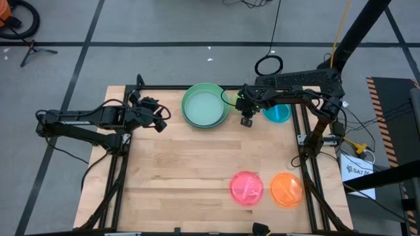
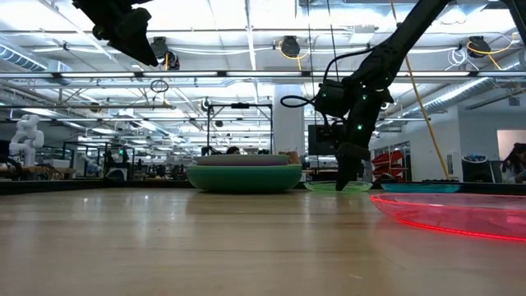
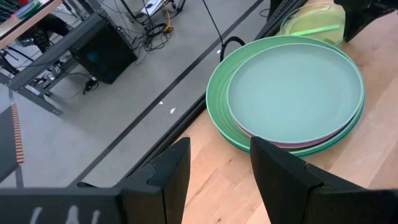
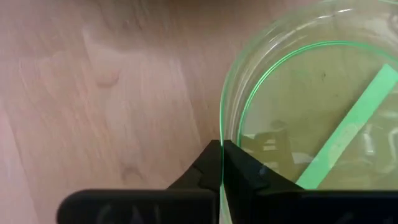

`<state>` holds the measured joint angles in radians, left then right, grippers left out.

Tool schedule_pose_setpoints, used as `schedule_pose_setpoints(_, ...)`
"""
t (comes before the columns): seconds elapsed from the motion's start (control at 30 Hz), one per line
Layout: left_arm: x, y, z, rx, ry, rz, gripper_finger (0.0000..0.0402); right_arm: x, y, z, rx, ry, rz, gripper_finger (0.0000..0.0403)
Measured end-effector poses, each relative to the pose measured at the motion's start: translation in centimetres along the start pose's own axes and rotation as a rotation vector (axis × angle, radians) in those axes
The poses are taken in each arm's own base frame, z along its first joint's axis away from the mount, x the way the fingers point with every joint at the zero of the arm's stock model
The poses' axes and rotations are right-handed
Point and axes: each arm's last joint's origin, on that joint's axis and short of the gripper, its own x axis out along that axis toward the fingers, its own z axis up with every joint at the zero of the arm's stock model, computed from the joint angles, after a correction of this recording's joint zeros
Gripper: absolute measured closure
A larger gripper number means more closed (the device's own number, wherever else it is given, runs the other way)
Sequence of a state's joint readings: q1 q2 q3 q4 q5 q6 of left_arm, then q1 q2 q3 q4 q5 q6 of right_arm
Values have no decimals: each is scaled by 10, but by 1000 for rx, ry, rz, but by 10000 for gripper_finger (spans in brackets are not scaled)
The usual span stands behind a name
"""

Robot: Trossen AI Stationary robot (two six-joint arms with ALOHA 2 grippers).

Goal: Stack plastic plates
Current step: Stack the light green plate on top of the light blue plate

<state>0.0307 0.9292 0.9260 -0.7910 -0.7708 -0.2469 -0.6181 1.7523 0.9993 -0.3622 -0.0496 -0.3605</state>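
A stack of larger plates (image 1: 205,105), mint on top with a purple edge and green ones beneath, stands at the table's far middle; it also shows in the left wrist view (image 3: 292,93). A translucent lime plate (image 4: 311,106) lies just right of the stack. My right gripper (image 1: 247,119) is shut on the lime plate's rim. A blue plate (image 1: 278,113) lies to the right of it. A hot pink plate (image 1: 247,187) and an orange plate (image 1: 286,189) lie near the front right. My left gripper (image 1: 157,118) is open and empty, high above the table left of the stack. My right gripper pinches the lime plate's rim (image 4: 221,127) between its two fingers, one finger inside the plate and one outside. The fingers (image 2: 345,174) come from above, pointing down. The plate (image 2: 329,187) sits low at the table top; I cannot tell whether any part is lifted.
Bare wood lies across the table's middle and left front. The table's black frame rails (image 1: 308,164) run along the sides. The floor beyond the far edge holds cables and a dark box (image 3: 102,50).
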Motion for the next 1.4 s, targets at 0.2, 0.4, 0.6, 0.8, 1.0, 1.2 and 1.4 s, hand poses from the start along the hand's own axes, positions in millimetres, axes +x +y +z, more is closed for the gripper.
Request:
schedule_pose_setpoints(0.2,0,0,0,-1,0,0,229,-18,4,2,-7,-26,-5,400)
schedule_pose_setpoints(0.4,0,0,0,-1,0,0,229,-47,4,6,3,-111,-39,402)
schedule_pose_setpoints(0.6,0,0,0,-3,0,0,229,-80,7,9,1,-196,-143,402)
schedule_pose_setpoints(0.8,0,0,0,-4,0,0,229,-100,20,18,-35,-316,-154,402)
schedule_pose_setpoints(1.0,0,0,0,-6,-3,0,229,-113,38,44,-103,-396,-133,402)
schedule_pose_setpoints(1.2,0,0,0,-6,-6,16,229,-117,51,75,-191,-441,-118,403)
schedule_pose_setpoints(1.4,0,0,0,0,-5,16,229,-104,60,102,-275,-433,-105,403)
